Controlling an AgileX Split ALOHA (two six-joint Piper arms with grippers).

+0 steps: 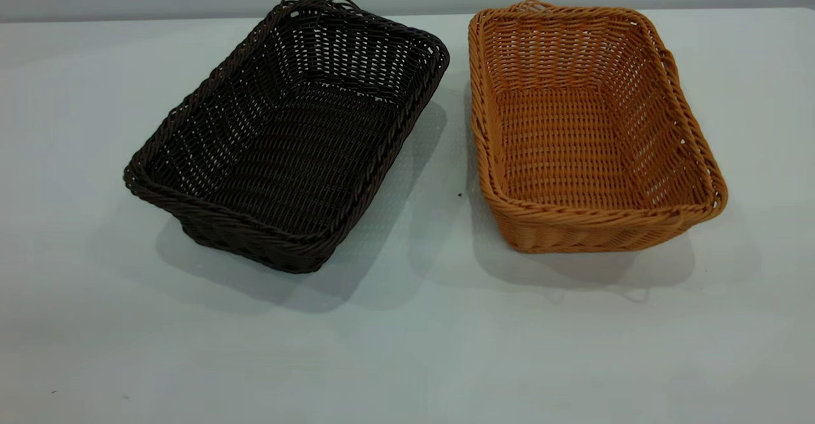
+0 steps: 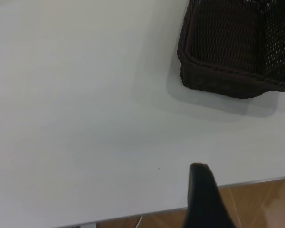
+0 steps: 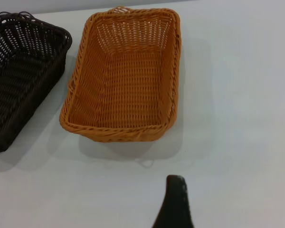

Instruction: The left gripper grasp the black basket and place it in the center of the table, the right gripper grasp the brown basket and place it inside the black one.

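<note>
The black basket (image 1: 286, 137) lies empty on the white table (image 1: 407, 347), left of middle and turned at an angle. The brown basket (image 1: 589, 131) lies empty beside it at the right, a narrow gap between them. Neither gripper shows in the exterior view. In the left wrist view a dark part of my left gripper (image 2: 202, 199) hangs over the table's near edge, well away from the black basket (image 2: 237, 52). In the right wrist view a dark part of my right gripper (image 3: 175, 202) is above bare table, a short way off the brown basket (image 3: 126, 80).
The table's front edge and a wooden floor (image 2: 261, 204) show in the left wrist view. The black basket also shows in the right wrist view (image 3: 19, 71). A small dark speck (image 1: 460, 195) lies between the baskets.
</note>
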